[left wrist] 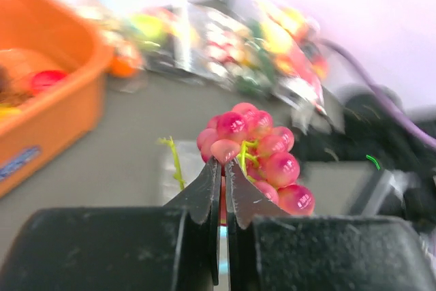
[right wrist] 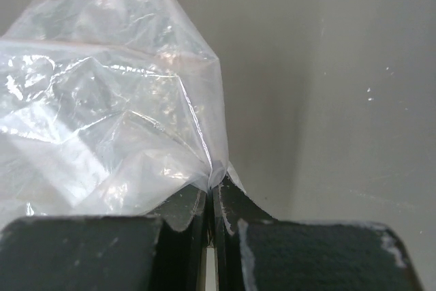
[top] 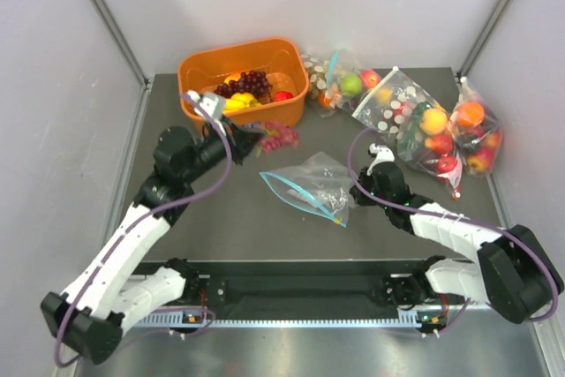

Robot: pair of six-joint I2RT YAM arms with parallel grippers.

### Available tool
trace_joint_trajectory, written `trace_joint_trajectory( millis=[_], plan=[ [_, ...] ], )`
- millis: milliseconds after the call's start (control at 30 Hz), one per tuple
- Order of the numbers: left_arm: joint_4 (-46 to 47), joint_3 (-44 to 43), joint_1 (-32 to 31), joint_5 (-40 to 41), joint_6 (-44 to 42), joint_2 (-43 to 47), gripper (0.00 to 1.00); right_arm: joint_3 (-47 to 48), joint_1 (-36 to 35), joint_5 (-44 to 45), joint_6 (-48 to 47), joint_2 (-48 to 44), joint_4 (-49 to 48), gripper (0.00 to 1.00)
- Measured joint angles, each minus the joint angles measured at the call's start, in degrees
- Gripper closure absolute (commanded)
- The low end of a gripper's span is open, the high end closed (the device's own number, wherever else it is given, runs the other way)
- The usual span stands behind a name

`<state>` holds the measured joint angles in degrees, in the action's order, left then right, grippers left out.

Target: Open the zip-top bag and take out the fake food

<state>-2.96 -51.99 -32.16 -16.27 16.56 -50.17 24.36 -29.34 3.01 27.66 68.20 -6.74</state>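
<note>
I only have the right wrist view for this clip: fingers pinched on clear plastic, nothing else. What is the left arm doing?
Observer: The left gripper is shut on the stem of a bunch of pink grapes.
Reviewer: Where are they relative to the bag?
Observer: From the top camera they are outside the bag, between it and the orange tub.
Reviewer: Anything in that tub?
Observer: Yellow bananas and dark grapes lie in it.
</note>
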Motion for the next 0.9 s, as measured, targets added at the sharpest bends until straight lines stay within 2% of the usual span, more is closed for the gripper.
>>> trace_joint_trajectory(
  millis=[133,267,567,767,867,900],
  plan=[
    [6.05,-2.38,14.16,-5.22,6.21,-8.41,1.0,-0.24,0.02,-0.22,-0.13,-3.26,0.94,1.0],
    [7.82,-7.17,20.5,-5.7,9.01,-17.35,1.0,-0.37,0.02,-0.33,-0.48,-6.62,3.04,1.0],
    [9.97,-18.14,22.1,7.63,2.93,-29.62,1.0,-0.55,0.02,-1.18,-1.11,-10.29,5.09,1.0],
    [10.01,-26.93,22.99,17.88,-0.26,-41.09,1.0,-1.53,0.02,-1.79,-1.11,-11.04,6.25,1.0],
    [8.63,-29.79,23.26,21.55,-1.88,-45.97,0.91,-1.55,0.02,-1.97,-1.16,-11.87,6.69,1.0],
    [8.04,-30.4,23.3,22.29,-2.45,-47.08,0.72,-1.55,0.02,-2.01,-1.22,-12.26,6.86,1.0]
  ],
)
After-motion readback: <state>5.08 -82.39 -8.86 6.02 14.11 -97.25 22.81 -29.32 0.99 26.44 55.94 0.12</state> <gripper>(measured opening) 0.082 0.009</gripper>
